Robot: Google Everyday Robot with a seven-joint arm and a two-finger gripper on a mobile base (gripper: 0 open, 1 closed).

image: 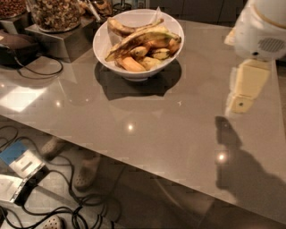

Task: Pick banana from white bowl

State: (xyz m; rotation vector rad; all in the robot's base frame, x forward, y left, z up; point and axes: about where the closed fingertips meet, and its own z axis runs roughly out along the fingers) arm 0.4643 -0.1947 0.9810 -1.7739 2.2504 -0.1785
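Observation:
The white bowl (103, 42) stands at the back of the grey table (152, 129), left of centre. The banana (143, 38), long, dull yellow with dark brown blotches, lies across the top of the pile in the bowl, from lower left to upper right. Short yellow-orange bananas (129, 64) lie under it, and a curved brownish one (119, 27) lies behind it. My gripper (241, 99) hangs below the white arm (263, 27) at the right, above the table, well right of the bowl and apart from it. It holds nothing that I can see.
A jar of nuts (56, 13) on a metal stand (62, 40) is at the back left, with a dark device and cable (18, 44) beside it. The table's front edge runs diagonally. Cables (67, 210) and shoes (87, 172) lie on the floor below.

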